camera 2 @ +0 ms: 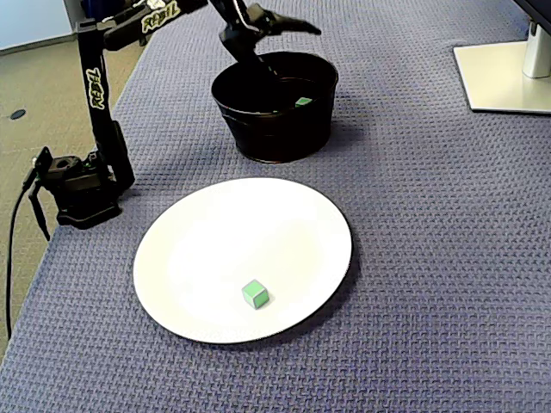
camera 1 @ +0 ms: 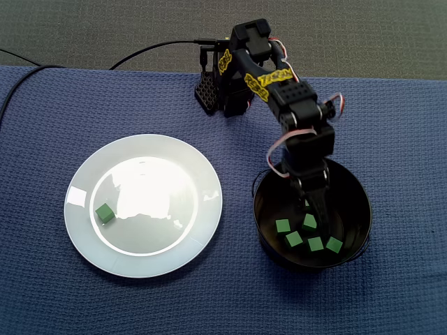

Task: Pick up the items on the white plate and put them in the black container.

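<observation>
We count six green cubes already lying in the black bowl, above which our hand hangs spread apart and empty, so only the last cube on the white plate is left to fetch.

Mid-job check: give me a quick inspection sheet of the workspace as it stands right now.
Surface: blue woven cloth, lying flat.
Job's things: one green cube on the white plate; six cubes in the black container.
Clutter: nothing seen.
Grippers: gripper open, above the container.
Cables: black cable trailing away behind the arm's base.
Surroundings: white stand base at the far corner of the cloth.
</observation>
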{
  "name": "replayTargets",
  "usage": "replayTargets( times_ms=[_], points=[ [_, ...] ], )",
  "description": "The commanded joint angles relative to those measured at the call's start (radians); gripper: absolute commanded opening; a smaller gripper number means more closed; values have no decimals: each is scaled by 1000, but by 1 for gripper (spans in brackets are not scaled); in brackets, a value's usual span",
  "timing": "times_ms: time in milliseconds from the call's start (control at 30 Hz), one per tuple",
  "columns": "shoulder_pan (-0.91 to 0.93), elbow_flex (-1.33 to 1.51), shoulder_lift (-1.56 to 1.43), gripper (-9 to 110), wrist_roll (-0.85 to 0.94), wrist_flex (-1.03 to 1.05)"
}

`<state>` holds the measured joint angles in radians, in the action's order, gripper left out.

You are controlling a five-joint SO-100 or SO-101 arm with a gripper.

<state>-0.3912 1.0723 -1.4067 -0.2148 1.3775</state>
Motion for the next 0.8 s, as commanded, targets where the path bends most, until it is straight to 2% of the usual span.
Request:
replayTargets(
  times_ms=[0, 100, 267, 400, 533, 633, 767],
  points=[
    [107, -413, -94, 48, 244, 230],
    [275, -541, -156, 45, 518, 314],
    [706, -557, -160, 46, 601, 278],
    [934, -543, -3, 48, 756, 222],
    [1058, -591, 193, 53, 942, 172],
    [1118, -569, 285, 58, 1180, 135],
    [1164, -520, 350, 59, 1353, 107]
  ],
)
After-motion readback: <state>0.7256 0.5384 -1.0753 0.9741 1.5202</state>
